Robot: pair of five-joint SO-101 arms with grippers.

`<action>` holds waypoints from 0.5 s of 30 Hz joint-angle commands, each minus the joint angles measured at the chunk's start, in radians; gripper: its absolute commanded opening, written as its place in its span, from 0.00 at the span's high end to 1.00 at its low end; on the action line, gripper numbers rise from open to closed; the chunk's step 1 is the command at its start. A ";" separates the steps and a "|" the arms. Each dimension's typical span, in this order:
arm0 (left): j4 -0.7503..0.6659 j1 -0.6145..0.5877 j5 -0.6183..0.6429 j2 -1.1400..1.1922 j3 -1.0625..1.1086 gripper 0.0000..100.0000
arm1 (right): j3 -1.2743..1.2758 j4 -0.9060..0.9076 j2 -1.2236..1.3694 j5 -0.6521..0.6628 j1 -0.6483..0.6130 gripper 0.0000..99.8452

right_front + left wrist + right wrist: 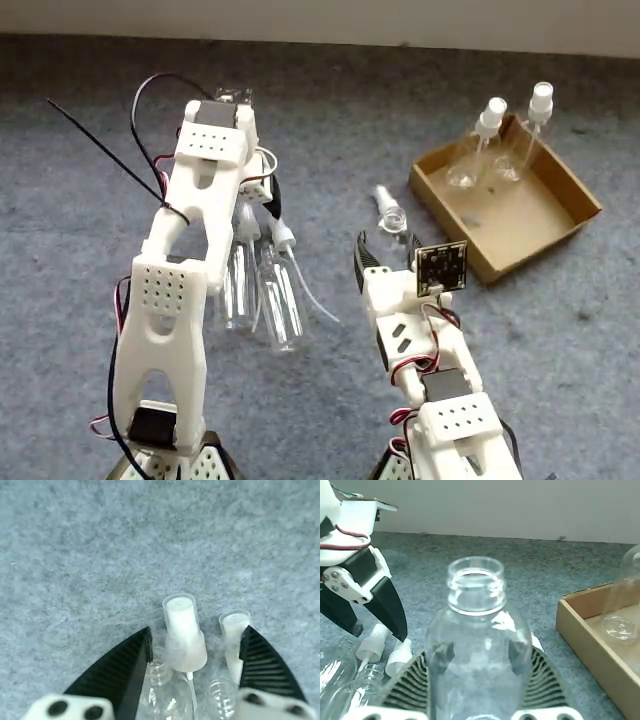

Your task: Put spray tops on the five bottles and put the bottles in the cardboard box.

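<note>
My left gripper (196, 632) hangs with its jaws spread wide either side of a white spray top with a clear cap (182, 630), which I judge is the one to pick. A second such top (232, 627) lies just beside it, both by the open necks of two clear plastic bottles (280, 300) lying on the grey carpet (90, 120). My right gripper (479, 655) clamps a third clear bottle (476, 610) upright, neck bare, ready for capping. In the shallow cardboard box (535, 215) stand two topped bottles (470, 160).

No text, label, number or sign is readable on any bottle (477, 650) or the cardboard box (520, 225).
</note>
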 commanded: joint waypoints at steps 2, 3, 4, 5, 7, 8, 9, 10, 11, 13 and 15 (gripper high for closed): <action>0.014 -0.035 0.008 -0.010 -0.036 0.78 | 0.082 -0.025 -0.018 0.012 0.008 0.96; 0.014 -0.036 0.008 -0.018 -0.031 0.78 | 0.082 -0.025 -0.018 0.012 0.008 0.96; 0.014 -0.036 0.006 -0.025 -0.028 0.78 | 0.082 -0.025 -0.018 0.012 0.008 0.96; 0.014 -0.036 0.006 -0.033 -0.028 0.78 | 0.082 -0.025 -0.018 0.012 0.008 0.96; 0.015 -0.036 0.006 -0.051 -0.021 0.78 | 0.082 -0.025 -0.018 0.012 0.008 0.96; 0.015 -0.035 0.006 -0.062 -0.005 0.78 | 0.082 -0.025 -0.018 0.012 0.008 0.96; 0.015 -0.031 0.006 -0.074 0.016 0.78 | 0.082 -0.025 -0.018 0.012 0.008 0.96; 0.015 -0.030 0.006 -0.088 0.039 0.78 | 0.082 -0.025 -0.018 0.012 0.008 0.96; 0.015 -0.028 0.006 -0.105 0.064 0.78 | 0.082 -0.025 -0.018 0.012 0.008 0.96; 0.015 -0.025 0.006 -0.142 0.107 0.78 | 0.082 -0.025 -0.018 0.012 0.008 0.96; 0.014 -0.024 0.006 -0.173 0.145 0.78 | 0.082 -0.025 -0.018 0.012 0.008 0.96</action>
